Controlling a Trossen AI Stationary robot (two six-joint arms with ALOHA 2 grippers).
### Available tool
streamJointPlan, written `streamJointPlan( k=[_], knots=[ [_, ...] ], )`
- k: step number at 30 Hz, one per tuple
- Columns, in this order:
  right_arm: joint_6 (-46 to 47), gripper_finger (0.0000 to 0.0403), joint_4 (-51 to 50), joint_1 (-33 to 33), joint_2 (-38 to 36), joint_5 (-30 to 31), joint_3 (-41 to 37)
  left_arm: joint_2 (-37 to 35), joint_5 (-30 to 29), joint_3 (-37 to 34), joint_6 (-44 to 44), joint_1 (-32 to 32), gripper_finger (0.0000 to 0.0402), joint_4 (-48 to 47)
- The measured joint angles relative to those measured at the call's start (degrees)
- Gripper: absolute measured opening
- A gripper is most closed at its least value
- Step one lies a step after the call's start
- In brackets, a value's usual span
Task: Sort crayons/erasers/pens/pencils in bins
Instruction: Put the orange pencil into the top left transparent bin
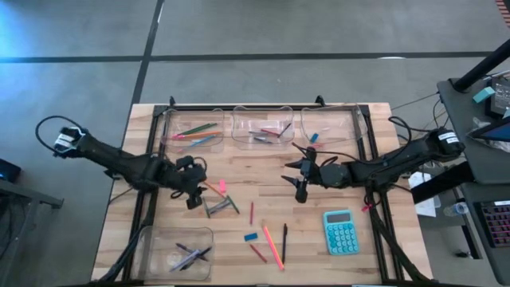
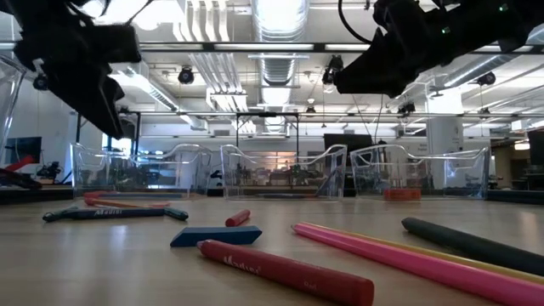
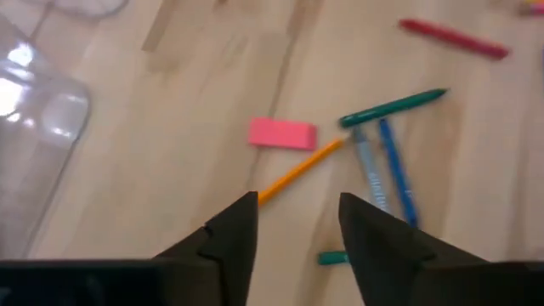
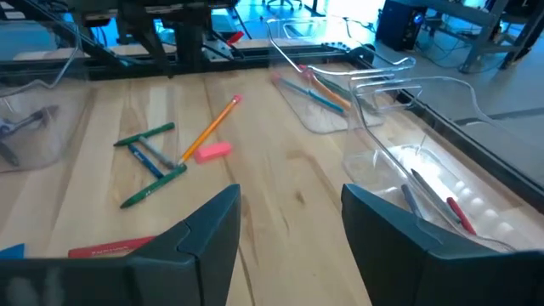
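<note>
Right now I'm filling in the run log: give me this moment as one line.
left claw: open, above orange pencil | right claw: open, empty, mid-table | pink eraser: loose on table

A: How is the table (image 1: 159, 215) viewed?

B: One camera looks straight down on it, taking in both my arms; another sits at tabletop height, facing level toward the far bins (image 2: 285, 174).

A: And the wrists?

B: Each looks forward past my own fingers (image 3: 234, 242), near the wood. Both share the pink eraser (image 3: 282, 134) and orange pencil (image 4: 212, 123).
</note>
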Motion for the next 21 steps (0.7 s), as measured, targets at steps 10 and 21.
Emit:
streamJointPlan(
  k=[10, 21],
  knots=[
    [0.3, 0.0194, -0.2, 0.0, 0.4, 0.0, 0.0, 8.6, 8.3, -0.1, 11.4, 10.4, 0.0191, -1.2],
    [0.6, 0.0194, -0.5, 0.0, 0.4, 0.0, 0.0, 20.9, 10.4, 0.0, 18.0, 11.9, 0.0191, -1.0]
  ],
)
